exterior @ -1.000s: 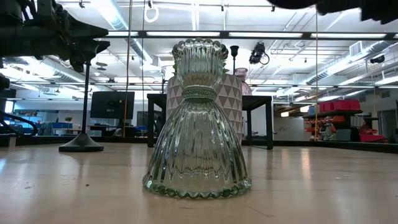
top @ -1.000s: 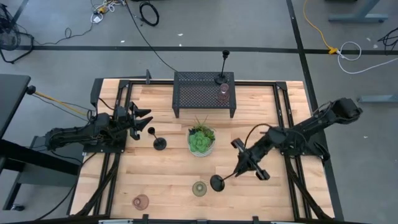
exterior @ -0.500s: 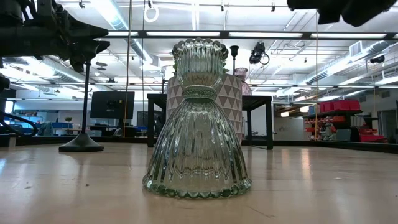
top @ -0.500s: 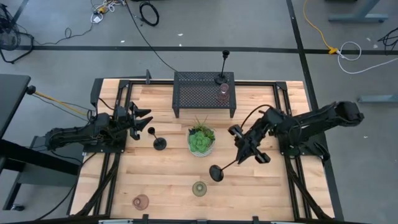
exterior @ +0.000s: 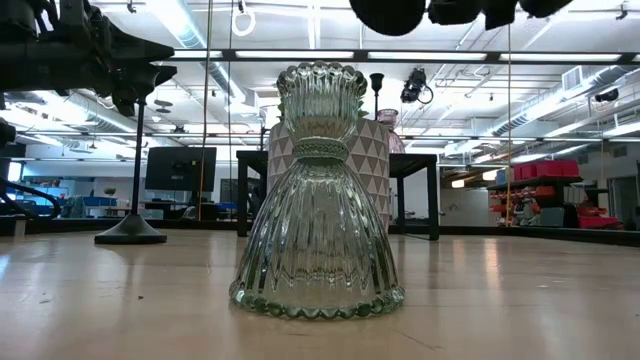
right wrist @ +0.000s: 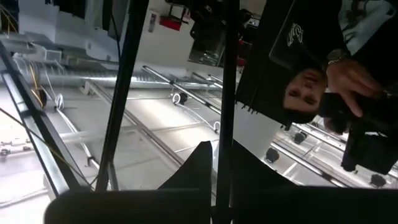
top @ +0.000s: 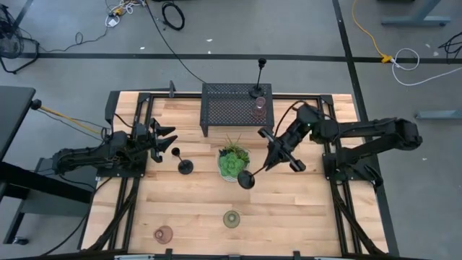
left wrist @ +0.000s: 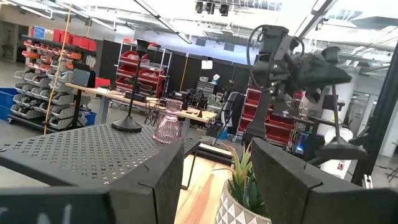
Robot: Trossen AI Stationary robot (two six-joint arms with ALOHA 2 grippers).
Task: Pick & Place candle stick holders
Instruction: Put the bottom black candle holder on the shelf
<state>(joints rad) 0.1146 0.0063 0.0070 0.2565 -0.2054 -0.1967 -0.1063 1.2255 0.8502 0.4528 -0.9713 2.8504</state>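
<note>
My right gripper (top: 280, 149) is shut on a slim black candle stick holder and holds it in the air beside the green plant (top: 234, 162). The holder's round base (top: 247, 180) also shows at the top of the low view (exterior: 387, 12). My left gripper (top: 164, 139) is open and empty at the table's left. It is next to a second black holder (top: 182, 162), which stands on its base. A third black holder (top: 258, 81) and a pink glass cup (top: 260, 107) stand on the mesh rack (top: 231, 108). A greenish cup (top: 232, 219) and a pink cup (top: 164, 234) stand near the front edge. My right gripper pinches the holder's thin stem (right wrist: 226, 124) between its two fingers, toward the stem's upper end. The gripper hides the top cup. The fingers point roughly level toward the table's near left. The holder is lifted clear and strongly tilted, with its base (top: 247, 180) out ahead of the fingers.
The potted plant stands mid-table, just left of the held holder's base. The black mesh rack stands at the far middle. The greenish cup fills the front of the low view (exterior: 318, 190). A person shows in the right wrist view (right wrist: 311, 81), beyond the table.
My right gripper has carried the black holder from near the greenish cup toward the table's far edge and a little left, to beside the plant. It has stayed shut on the stem. The holder stays tilted, base leading, clear of the table.
</note>
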